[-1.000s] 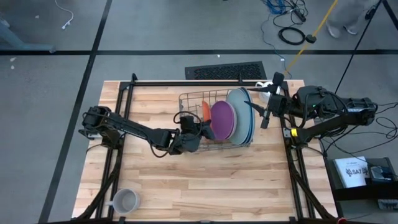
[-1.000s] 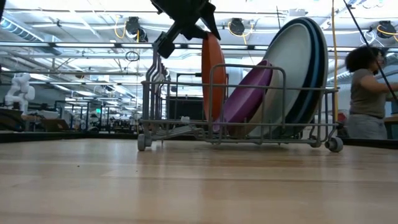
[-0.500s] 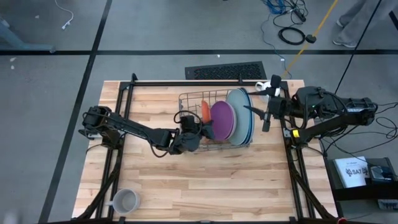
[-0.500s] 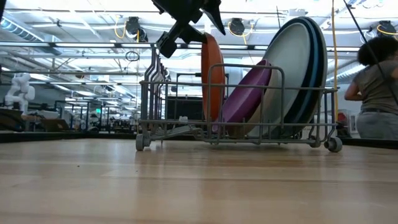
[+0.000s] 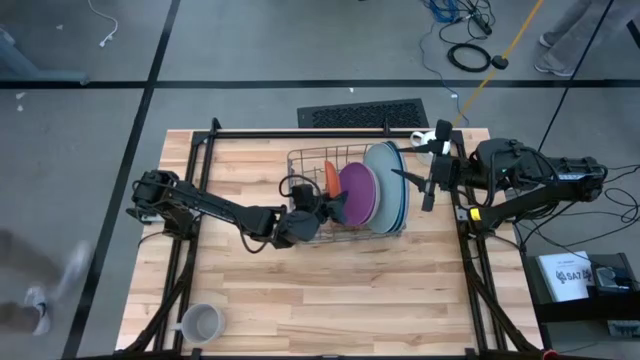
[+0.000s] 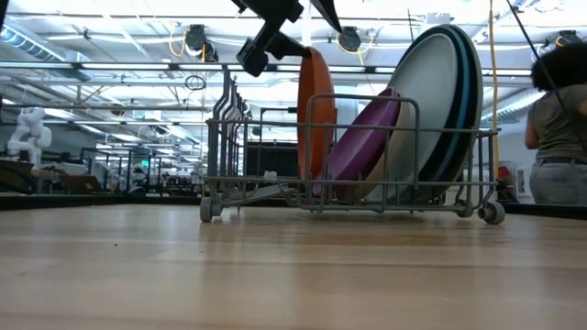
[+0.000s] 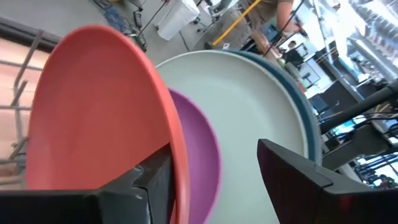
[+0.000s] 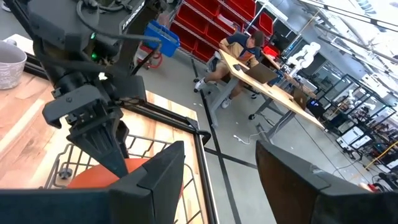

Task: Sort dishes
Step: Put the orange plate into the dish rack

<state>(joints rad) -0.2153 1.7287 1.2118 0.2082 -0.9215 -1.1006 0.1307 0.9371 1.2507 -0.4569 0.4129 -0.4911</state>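
Orange round plate (image 6: 315, 115) stands slotted in the wire rack (image 6: 353, 156) at frame centre; my left pincer (image 5: 322, 204), fingers wide, should lift clear next.

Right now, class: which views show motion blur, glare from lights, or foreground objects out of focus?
High view: a person at the lower left edge is smeared by motion. Low view: bright ceiling lights backlight the dish rack, and the near table looks soft. Left wrist view: the orange plate fills the left of the frame, soft-edged.

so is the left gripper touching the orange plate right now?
Cannot tell. In the left wrist view the left gripper straddles the orange plate rim with fingers spread; no view plainly shows contact or a gap.
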